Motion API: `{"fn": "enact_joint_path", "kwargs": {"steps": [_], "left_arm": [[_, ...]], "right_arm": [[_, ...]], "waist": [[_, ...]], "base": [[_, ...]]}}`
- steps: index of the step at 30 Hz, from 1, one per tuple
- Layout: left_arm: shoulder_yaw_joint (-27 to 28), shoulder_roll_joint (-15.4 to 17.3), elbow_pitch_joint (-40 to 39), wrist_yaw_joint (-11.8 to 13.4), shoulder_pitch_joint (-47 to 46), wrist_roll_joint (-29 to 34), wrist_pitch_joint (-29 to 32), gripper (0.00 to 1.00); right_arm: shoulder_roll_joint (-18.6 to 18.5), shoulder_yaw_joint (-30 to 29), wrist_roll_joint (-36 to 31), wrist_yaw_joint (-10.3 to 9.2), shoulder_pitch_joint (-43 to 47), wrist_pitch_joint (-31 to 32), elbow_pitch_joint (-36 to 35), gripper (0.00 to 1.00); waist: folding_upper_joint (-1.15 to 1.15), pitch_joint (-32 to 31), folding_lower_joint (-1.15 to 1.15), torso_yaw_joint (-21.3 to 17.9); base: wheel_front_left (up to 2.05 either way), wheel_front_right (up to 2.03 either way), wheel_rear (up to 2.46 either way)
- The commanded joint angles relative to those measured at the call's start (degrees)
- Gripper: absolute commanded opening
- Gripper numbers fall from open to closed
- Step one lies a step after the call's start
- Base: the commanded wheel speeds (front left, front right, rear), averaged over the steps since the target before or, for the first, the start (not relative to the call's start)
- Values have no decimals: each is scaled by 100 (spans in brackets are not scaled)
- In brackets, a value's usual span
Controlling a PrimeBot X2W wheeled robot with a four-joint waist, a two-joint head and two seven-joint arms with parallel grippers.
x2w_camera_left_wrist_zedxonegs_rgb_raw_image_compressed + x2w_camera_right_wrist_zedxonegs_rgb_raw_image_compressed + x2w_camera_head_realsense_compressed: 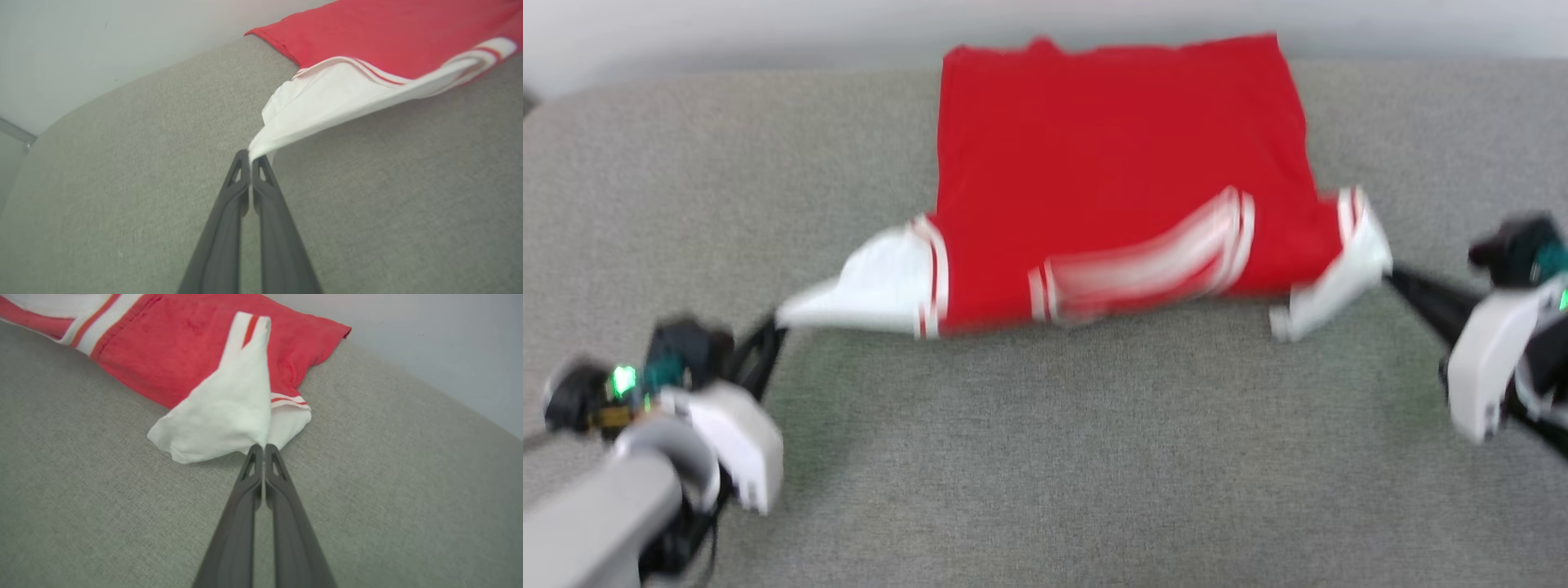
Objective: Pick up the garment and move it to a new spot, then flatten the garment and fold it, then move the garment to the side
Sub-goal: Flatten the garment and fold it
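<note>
At the left, the left hand (250,157), its two long dark fingers pressed together, pinches the tip of the white sleeve on the left (866,286) and holds it taut well above the grey woven-fabric worktop (1045,457). The red jersey-style garment (1111,163) lies spread in the middle toward the far edge, with a blurred red-and-white striped band (1143,261) near its front edge. At the right, the right hand (264,447) is clamped on the white sleeve on the right (1339,273).
</note>
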Motion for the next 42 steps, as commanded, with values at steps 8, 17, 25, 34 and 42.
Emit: {"fn": "enact_joint_path", "kwargs": {"steps": [8, 17, 25, 34, 42], "left_arm": [[-354, 188, -448, 410, 1371, -424, -70, 0], [-732, 185, -467, 445, 2327, -639, -58, 0], [-817, 107, -508, 514, 2552, -662, -64, 0], [-749, -38, -661, 652, 2418, -521, -155, 0], [-721, -16, -1069, 898, 2130, -228, -131, 0]], "right_arm": [[-310, -139, 110, -9, 1681, 183, -468, 0], [-615, -749, 136, -9, 3489, 406, -1025, 0], [-558, -1561, -126, -9, 4453, 790, -1474, 0], [-574, -3173, -495, -8, 4485, 1129, -2191, 100], [-985, -4619, -713, -7, 3665, 1842, -2966, 100]], "waist": [[0, -583, 1, 23], [0, -1039, 1, 98], [0, -1100, 1, 141], [0, -1158, 1, 183], [0, -902, 1, 382]], "base": [[0, 0, 0], [0, 0, 0], [0, 0, 0], [0, 0, 0], [0, 0, 0]]}}
